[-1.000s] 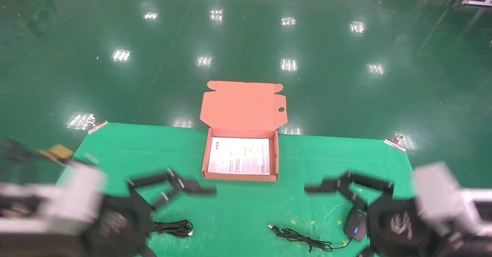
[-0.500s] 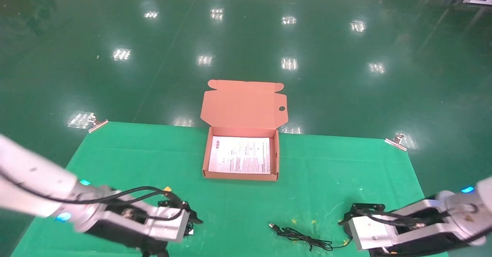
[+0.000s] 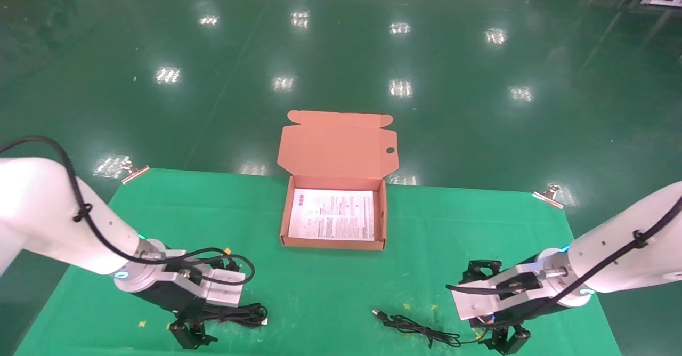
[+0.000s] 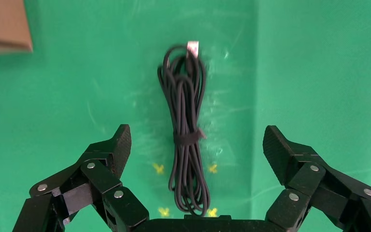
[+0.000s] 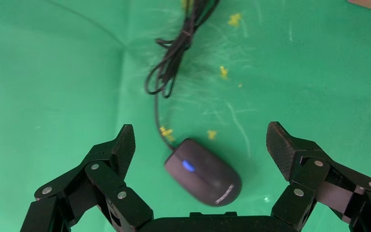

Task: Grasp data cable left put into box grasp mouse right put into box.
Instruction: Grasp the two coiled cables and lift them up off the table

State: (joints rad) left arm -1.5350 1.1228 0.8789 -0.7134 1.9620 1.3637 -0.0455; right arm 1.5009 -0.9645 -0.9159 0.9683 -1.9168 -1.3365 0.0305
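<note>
From the head view, the box (image 3: 334, 215) sits open in the middle of the green counter (image 3: 426, 228), with nothing in it but its white sheet. The left hand (image 3: 192, 334) is low at the near left, right by the data cable (image 3: 242, 314). The right hand (image 3: 506, 337) is low at the near right, over the mouse, whose cord (image 3: 421, 330) trails toward the middle. Half a second ago both arms were flatter and higher up — now the wrists point down.

In the left wrist view, the left hand (image 4: 195, 145) is spread wide, one finger on each side of the data cable (image 4: 186, 135). The cable looks light and floppy, so the tied middle is likely the best place to pinch.

In the right wrist view, the right hand (image 5: 200, 145) is wide too, over the mouse (image 5: 203, 171). The mouse looks hard and smooth — its sides seem best to squeeze, and the cord will drag behind.
</note>
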